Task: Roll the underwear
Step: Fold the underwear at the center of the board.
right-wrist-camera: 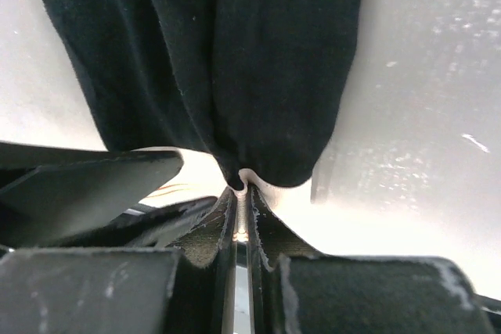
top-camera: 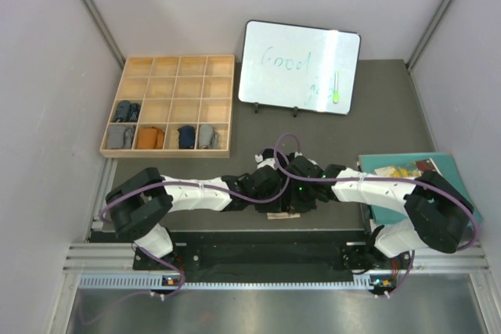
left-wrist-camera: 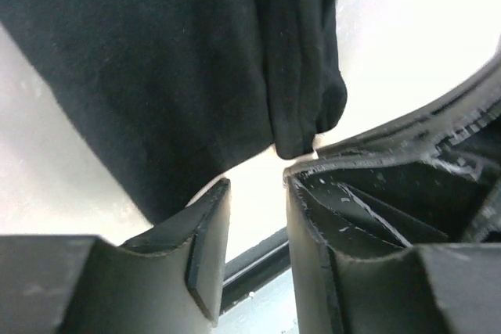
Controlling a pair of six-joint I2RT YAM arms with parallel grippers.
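Black underwear (right-wrist-camera: 258, 60) nipped in right pincer (right-wrist-camera: 241, 190), beside parted left pincer (left-wrist-camera: 257, 181)

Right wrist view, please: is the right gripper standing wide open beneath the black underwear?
No, the right gripper is shut, its tips pinching the lower edge of the black underwear.

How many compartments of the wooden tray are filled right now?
5. In the wooden tray, near row, left to right: grey bundle, orange bundle, navy bundle, light grey bundle. One row back, leftmost: dark bundle. Other compartments look empty; none hidden.
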